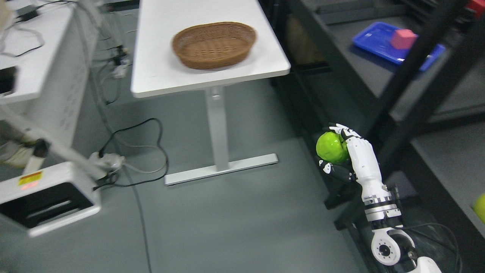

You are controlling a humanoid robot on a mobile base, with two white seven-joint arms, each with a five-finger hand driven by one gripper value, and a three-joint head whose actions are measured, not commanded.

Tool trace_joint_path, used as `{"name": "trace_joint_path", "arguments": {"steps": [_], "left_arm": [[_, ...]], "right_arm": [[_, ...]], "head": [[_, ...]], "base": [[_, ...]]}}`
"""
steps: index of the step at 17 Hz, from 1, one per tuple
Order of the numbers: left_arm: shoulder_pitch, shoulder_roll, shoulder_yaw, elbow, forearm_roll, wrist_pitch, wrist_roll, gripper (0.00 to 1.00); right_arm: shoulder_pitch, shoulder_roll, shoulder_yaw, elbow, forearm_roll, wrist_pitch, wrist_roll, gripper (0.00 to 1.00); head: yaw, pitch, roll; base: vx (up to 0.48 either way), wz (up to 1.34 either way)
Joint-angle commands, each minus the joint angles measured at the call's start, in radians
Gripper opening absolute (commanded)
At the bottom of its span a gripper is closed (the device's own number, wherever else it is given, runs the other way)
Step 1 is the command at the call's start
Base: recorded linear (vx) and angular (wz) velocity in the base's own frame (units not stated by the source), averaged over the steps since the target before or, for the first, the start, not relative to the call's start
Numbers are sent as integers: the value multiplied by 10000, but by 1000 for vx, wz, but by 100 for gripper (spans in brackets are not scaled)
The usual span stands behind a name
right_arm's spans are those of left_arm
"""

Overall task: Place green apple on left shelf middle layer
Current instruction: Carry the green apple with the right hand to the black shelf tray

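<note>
Several white fingers (346,133) of the right hand (354,155) were seen curled over the top of the green apple (331,148), while the dark thumb was pressed in from beneath, so that the fruit was gripped firmly against the palm. The apple was held in the air above the grey floor (242,212), just in front of a black upright of the shelf (416,60), and it was not resting on any shelf board. From the hand, the white wrist and forearm were traced down to the lower right corner, where a round joint was visible. Beyond the upright, on a grey shelf board at the upper right, a blue tray (379,43) was laid flat, and a pink block (403,38) was set upon it. At the right edge, part of a second yellow-green round object (479,207) was glimpsed on a lower board; what it was could not be told. Farther off, at the top centre, a brown wicker basket (214,44) was placed on a white table (163,68), well apart from the hand. Cables (132,151) were strewn over the floor at the left, beside white equipment. No left hand was shown.
</note>
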Motion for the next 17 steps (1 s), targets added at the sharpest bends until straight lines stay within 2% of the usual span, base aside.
{"name": "trace_joint_path", "arguments": {"steps": [1,8,11,17], "left_arm": [[-7,173,0,-10,0,28,4,100],[-7,173,0,-10,0,28,4,100],[-7,173,0,5,0,28,4,100],[-7,173,0,5,0,28,4,100]], "right_arm": [[41,259,-134,-53,-1,29,-7,1],[57,228,-119,-53,-1,29,-7,1],[72,228,-89,-53,-1,29,24,1],[-158,151,493,-53,-1,-230,621,2]], "head": [[0,0,0],[0,0,0],[0,0,0],[0,-1,0]], "base": [[-178,-1406],[44,-2227],[200,-978],[320,-383]]}}
